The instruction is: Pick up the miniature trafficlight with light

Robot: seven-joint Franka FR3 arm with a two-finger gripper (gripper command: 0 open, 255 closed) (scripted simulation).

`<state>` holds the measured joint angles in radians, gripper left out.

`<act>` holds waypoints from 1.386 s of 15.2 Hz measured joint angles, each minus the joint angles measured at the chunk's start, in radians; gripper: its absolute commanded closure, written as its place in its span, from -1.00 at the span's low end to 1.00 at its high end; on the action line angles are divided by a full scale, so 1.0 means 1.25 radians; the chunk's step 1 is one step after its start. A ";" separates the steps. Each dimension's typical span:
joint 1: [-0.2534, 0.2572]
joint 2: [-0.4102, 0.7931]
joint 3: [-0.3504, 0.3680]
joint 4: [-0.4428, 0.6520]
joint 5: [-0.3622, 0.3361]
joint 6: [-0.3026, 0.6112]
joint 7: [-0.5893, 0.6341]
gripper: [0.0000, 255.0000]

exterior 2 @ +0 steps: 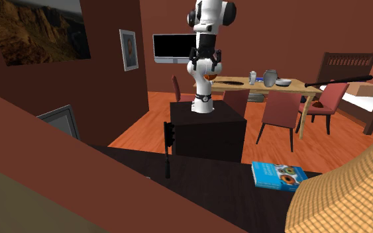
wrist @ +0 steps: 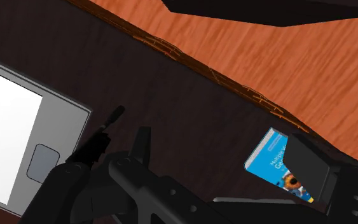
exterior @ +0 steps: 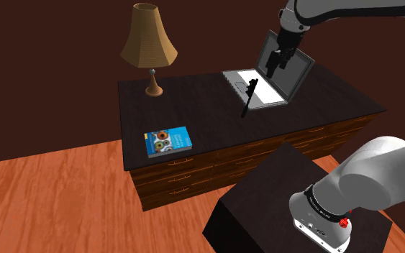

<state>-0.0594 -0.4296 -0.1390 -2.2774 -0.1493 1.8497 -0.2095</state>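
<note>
The miniature traffic light [exterior: 248, 96] is a slim black post with a small head, standing upright on the dark desk top [exterior: 193, 100] beside the open laptop [exterior: 265, 83]. In the second exterior view the traffic light [exterior 2: 169, 148] stands near the desk's far edge. My black gripper [exterior: 278, 62] hangs open in the air over the laptop, up and to the right of the traffic light in the shoulder view, touching nothing. In the wrist view the traffic light [wrist: 98, 144] lies outside one finger [wrist: 142, 145], not between the two, and my gripper [wrist: 222, 145] holds nothing.
A table lamp [exterior: 149, 44] stands at the desk's far left corner in the shoulder view. A blue book [exterior: 167, 141] lies near the front edge. The dark stand [exterior: 280, 194] is close to the desk's drawers. Dining table and chairs [exterior 2: 277, 99] stand behind the arm.
</note>
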 measured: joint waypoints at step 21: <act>-0.106 0.603 -0.125 0.362 0.208 0.221 -0.181 -1.00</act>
<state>-0.1921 0.3236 -0.2953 -1.8247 0.1110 2.1260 -0.4361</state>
